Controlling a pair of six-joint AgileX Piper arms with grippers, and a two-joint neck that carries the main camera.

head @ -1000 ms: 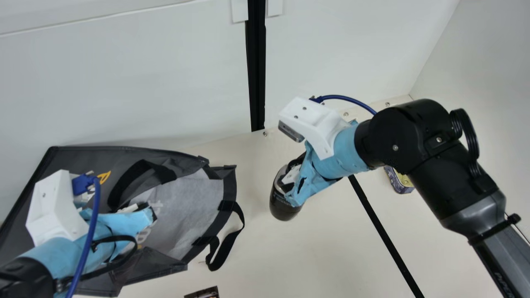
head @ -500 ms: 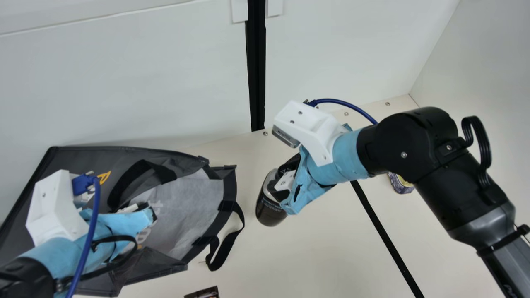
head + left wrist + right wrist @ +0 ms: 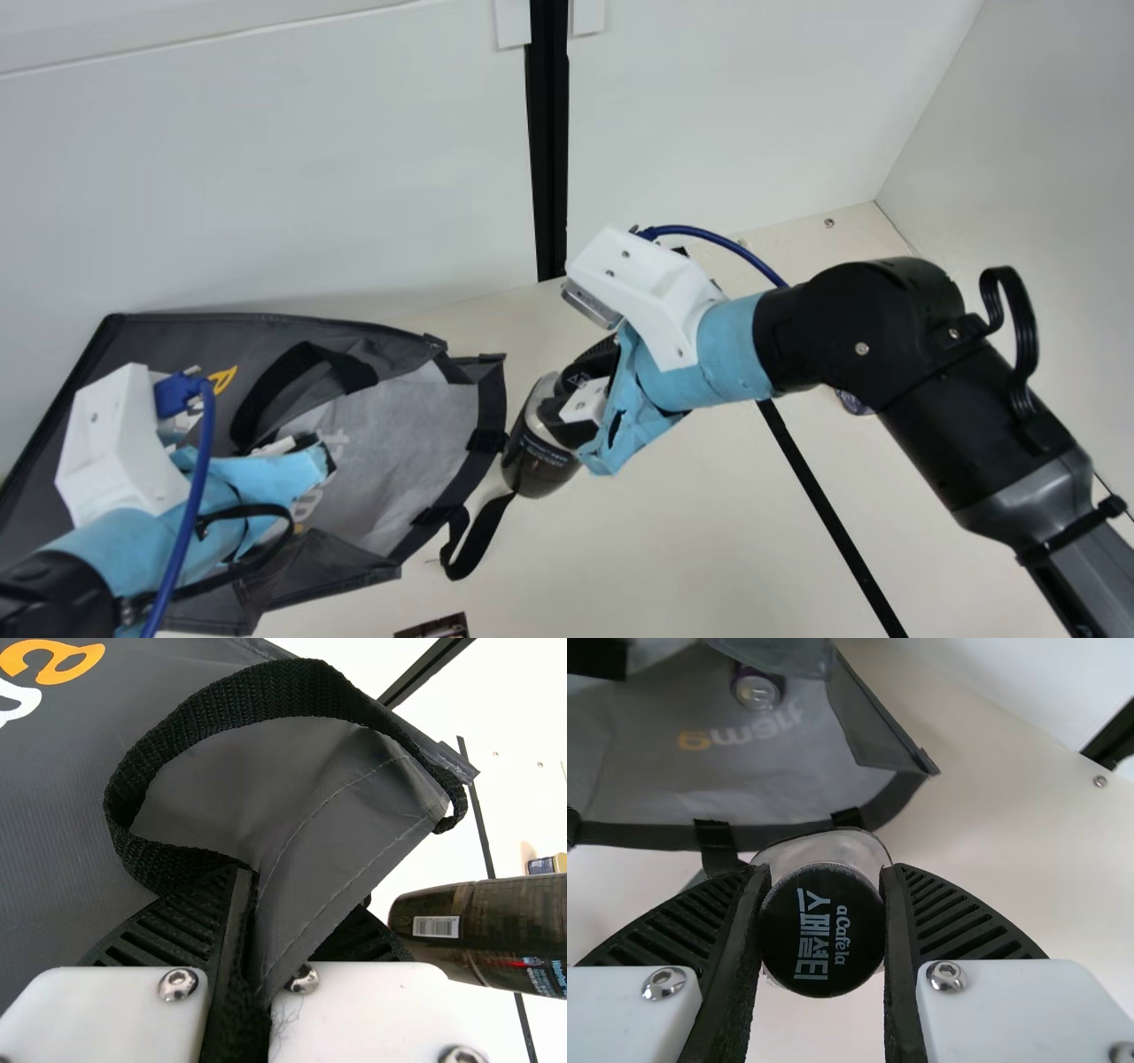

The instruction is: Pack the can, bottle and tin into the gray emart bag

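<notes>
In the main view my left gripper (image 3: 321,454) is at the gray bag (image 3: 399,443); in the left wrist view my left gripper (image 3: 246,881) is shut on the edge of the bag (image 3: 345,806) beside its black handle. My right gripper (image 3: 580,381) holds the dark bottle (image 3: 539,461) close to the bag's mouth, over a handle loop. Seen from the right wrist, my right gripper (image 3: 824,873) is shut around the bottle's black cap (image 3: 822,935). A can (image 3: 757,691) lies inside the bag. The tin (image 3: 852,404) is partly behind my right arm.
A small dark printed item (image 3: 434,627) lies at the main view's bottom edge. A black strip (image 3: 824,505) crosses the table right of the bottle. White walls rise behind and at the right, with a black post (image 3: 549,159).
My right gripper has moved left with the bottle, bringing it beside the bag's opening. The right arm now covers more of the tin. My left arm has kept still.
</notes>
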